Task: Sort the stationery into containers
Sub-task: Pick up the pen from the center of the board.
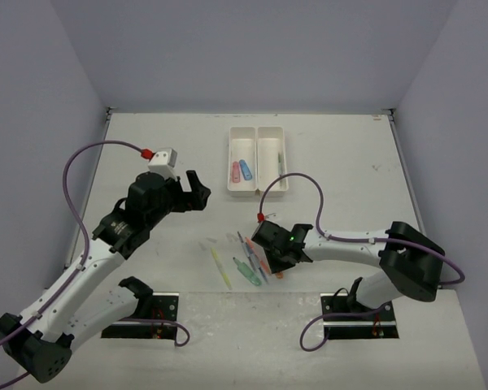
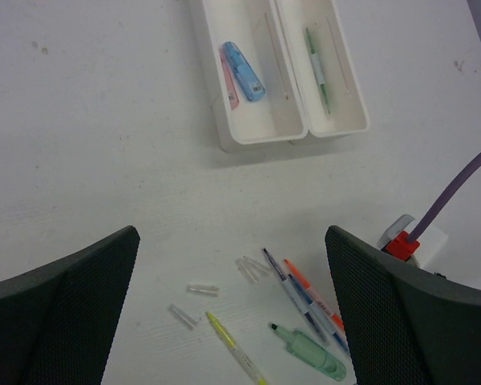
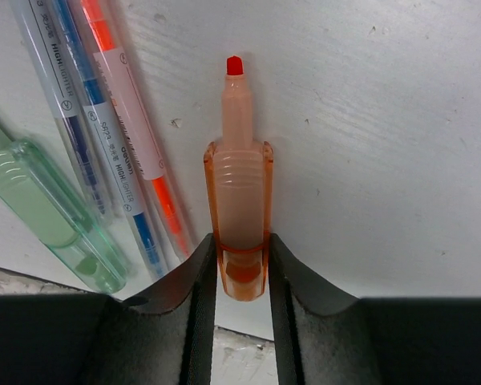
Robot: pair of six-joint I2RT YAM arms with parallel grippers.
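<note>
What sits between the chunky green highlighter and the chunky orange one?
Three thin pens lying side by side, two bluish, one orange. Right wrist view shows it.

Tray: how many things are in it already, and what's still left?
Done: the tray holds a pink piece, a blue piece and a green pen. In hand: the right gripper pinches an orange highlighter on the table. Still out: a yellow pen, a green highlighter and three thin pens.

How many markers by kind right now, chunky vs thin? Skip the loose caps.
Chunky markers: 4 (pink chunky, blue chunky, green chunky, orange chunky)
Thin pens: 5 (green pen, yellow pen, dark-blue pen, blue pen, orange pen)
Total: 9
</note>
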